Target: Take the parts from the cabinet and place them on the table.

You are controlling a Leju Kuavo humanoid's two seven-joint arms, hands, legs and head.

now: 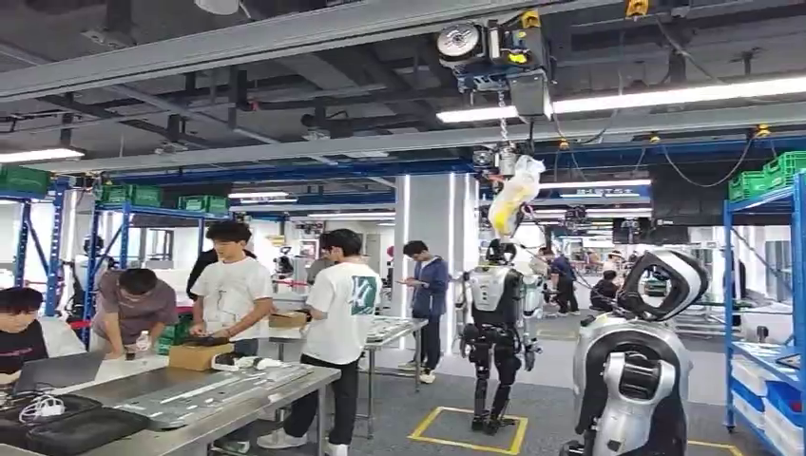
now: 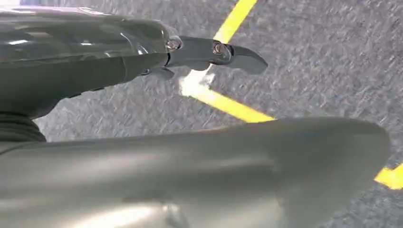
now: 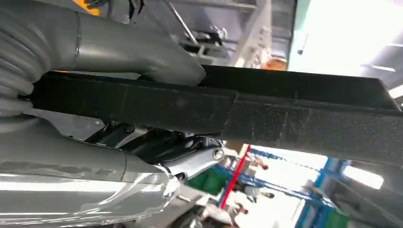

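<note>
My right hand [image 3: 142,156] has its grip on a long, flat, black bar-shaped part [image 3: 266,111] with a matt, slightly grainy surface. In the right wrist view my thick grey thumb lies across one face of it and my darker fingers [image 3: 190,152] close in from the other side, so the part sits clamped between them near one end while the rest juts well out beyond my hand. It looks stiff and straight, with no sag along its length. I judge it light to moderate in weight, but held this far from its middle it will want to lever downward, so a hold nearer the centre would be steadier. The rough face should keep it from slipping.

My left hand [image 2: 190,61] hangs over grey textured floor [image 2: 323,61] marked with yellow tape lines [image 2: 233,107]. One dark finger points outward and nothing is in it; how the other fingers lie I cannot tell.

Ahead, in the head view, a long grey metal worktable [image 1: 238,394] stands to my left with people gathered round it, and blue steel shelving [image 1: 760,285] stands at my right. The part has yet to reach the table.
</note>
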